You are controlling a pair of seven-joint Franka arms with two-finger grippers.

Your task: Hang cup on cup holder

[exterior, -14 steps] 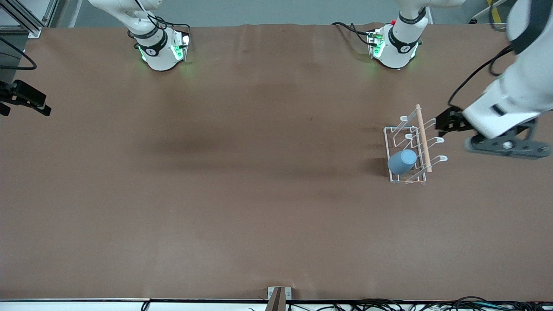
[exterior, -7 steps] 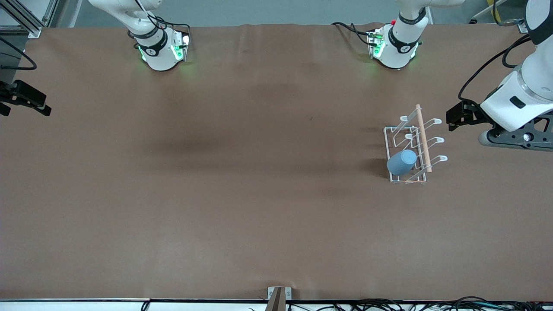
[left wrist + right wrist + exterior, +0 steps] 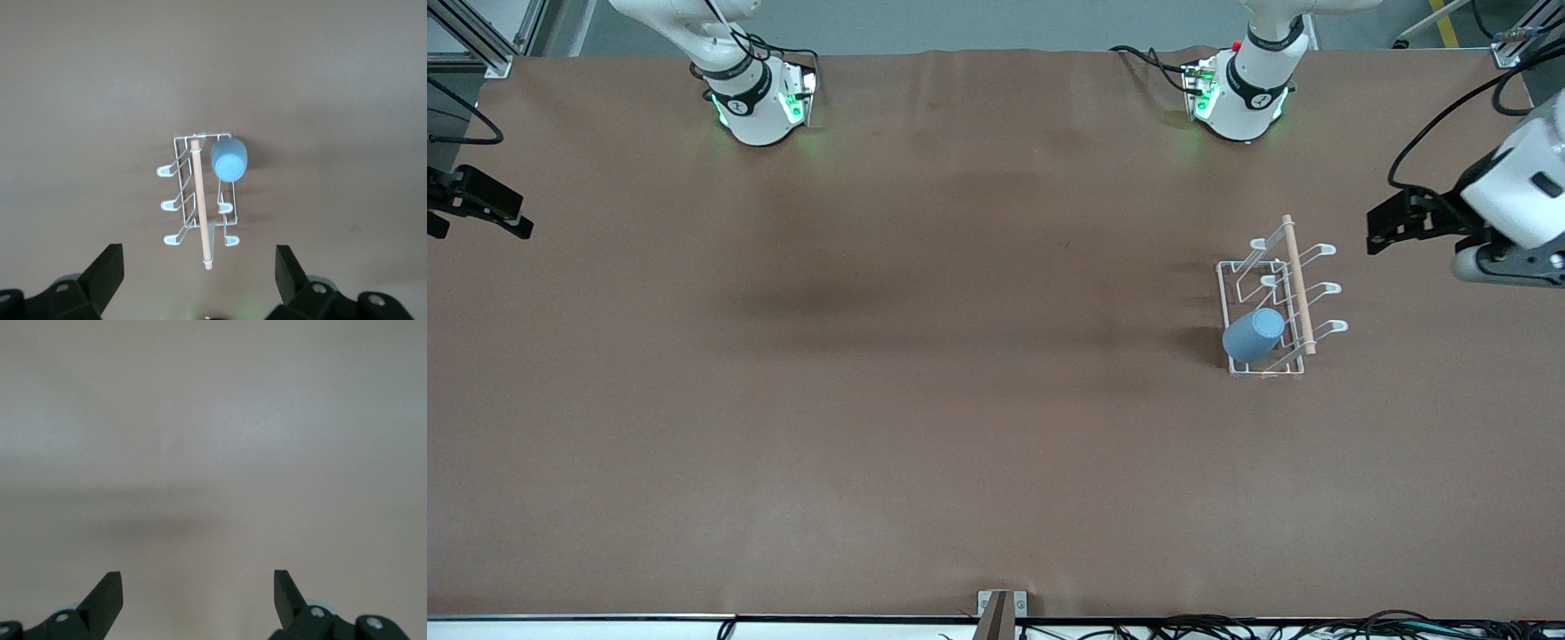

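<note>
On cup holder (image 3: 1267, 307): cup (image 3: 1253, 334), unobstructed

The cup (image 3: 1254, 334) is plain light blue. The cup holder (image 3: 1276, 298) is white wire topped by a pale wooden rod (image 3: 1297, 283). The tablecloth (image 3: 925, 373) is uniform brown. Both arms are white with black grippers and green-lit bases.

A brown desk (image 3: 925, 400) fills the frame. At its middle right stands the white wire cup holder (image 3: 1272, 302); both arm bases sit along the top edge.
</note>
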